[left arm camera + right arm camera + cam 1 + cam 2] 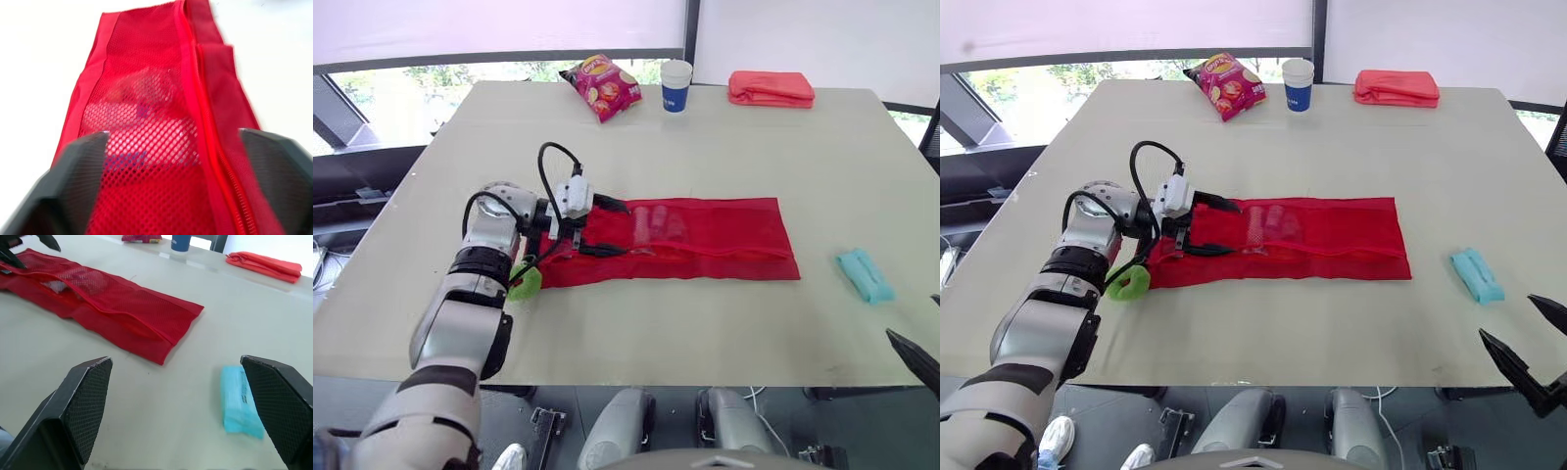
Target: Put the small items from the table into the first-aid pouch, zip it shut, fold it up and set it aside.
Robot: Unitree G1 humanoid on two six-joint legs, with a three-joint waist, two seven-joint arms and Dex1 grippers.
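A long red mesh first-aid pouch (705, 240) lies unfolded flat across the middle of the table, with pale items showing through the mesh (142, 127) near its middle. My left gripper (609, 227) is open over the pouch's left end, one finger on each side of the mesh pocket. A small teal packet (865, 274) lies on the table to the right of the pouch. A green item (525, 282) sits by the pouch's left edge, under my left wrist. My right gripper (183, 406) hangs open at the table's near right edge, with the teal packet (239, 401) ahead of it.
At the far edge stand a crisp bag (600, 86), a white and blue paper cup (675, 85) and a folded red cloth (771, 88). Wide bare table (705, 323) runs in front of the pouch. A black chair edge (930, 142) shows at the right.
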